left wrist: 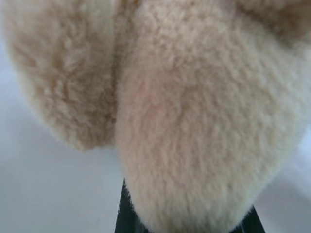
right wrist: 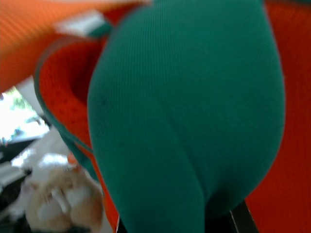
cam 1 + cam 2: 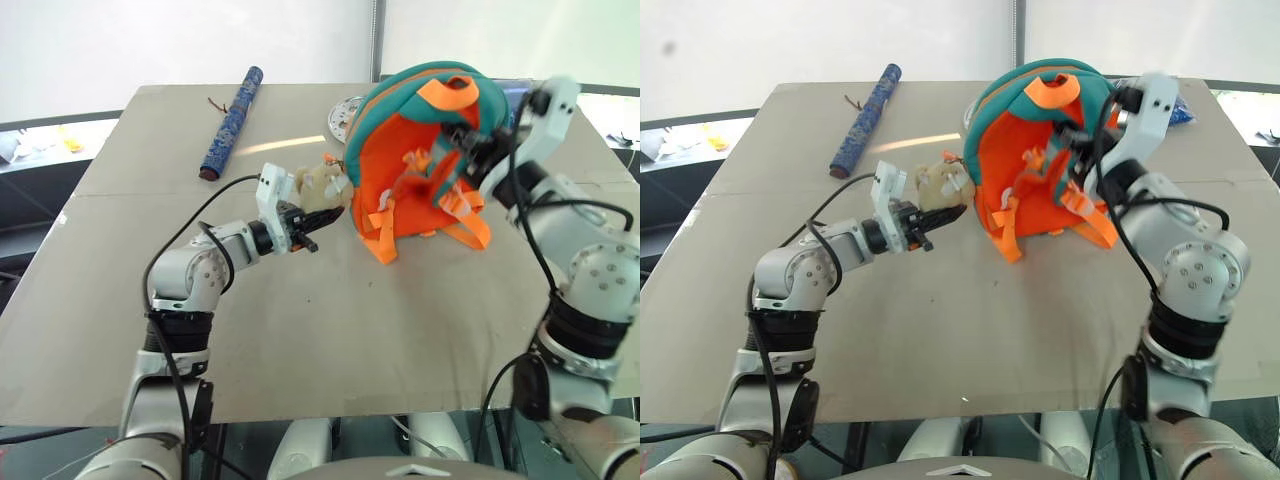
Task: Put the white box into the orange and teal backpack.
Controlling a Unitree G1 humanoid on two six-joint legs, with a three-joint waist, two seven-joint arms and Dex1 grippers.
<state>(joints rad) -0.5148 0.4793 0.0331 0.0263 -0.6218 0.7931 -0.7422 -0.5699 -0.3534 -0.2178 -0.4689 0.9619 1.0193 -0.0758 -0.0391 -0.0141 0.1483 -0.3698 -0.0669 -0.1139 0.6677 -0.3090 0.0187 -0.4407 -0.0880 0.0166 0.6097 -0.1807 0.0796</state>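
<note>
Nearest on the table (image 3: 300, 340), left of centre, the left gripper (image 3: 308, 222) was pinched shut on the beige plush toy (image 3: 322, 186) hanging from the orange and teal backpack (image 3: 420, 150). Just beyond and to the right, the right gripper (image 3: 462, 138) was clamped on a teal strap (image 2: 194, 121). Judging by this, the bag was being handled; both holds should stay firm and lift evenly. The backpack looked small, bright orange, teal-trimmed, standing upright. At the far left lay a blue patterned roll (image 3: 231, 120).
</note>
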